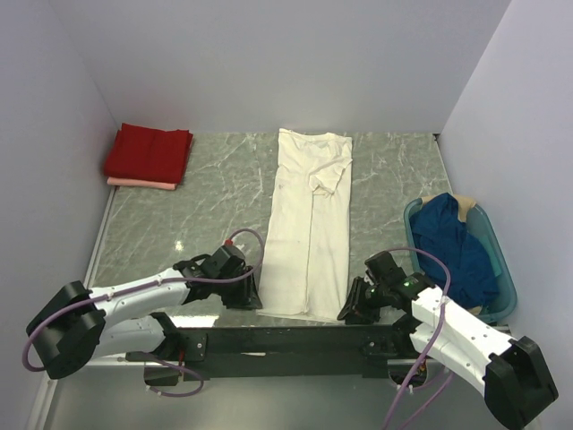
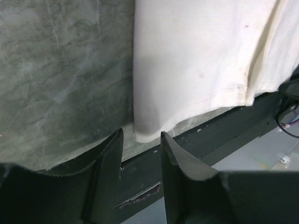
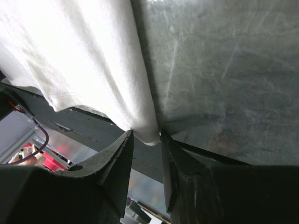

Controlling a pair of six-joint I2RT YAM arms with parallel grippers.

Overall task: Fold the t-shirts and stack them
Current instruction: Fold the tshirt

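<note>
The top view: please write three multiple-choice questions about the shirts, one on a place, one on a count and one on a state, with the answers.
1. Where is the blue shirt?
A on a chair
B in the basket on the right
C on the wall

2. How many shirts are in the pile at the far left corner?
A one
B two
C four

3. How does the cream shirt lie?
A crumpled in a heap
B rolled into a ball
C flat, folded into a long strip

Answers:
1 B: blue cloth fills the basket.
2 B: the red shirt lies on a pink shirt.
3 C: it is a narrow strip with a sleeve folded in on top.
</note>
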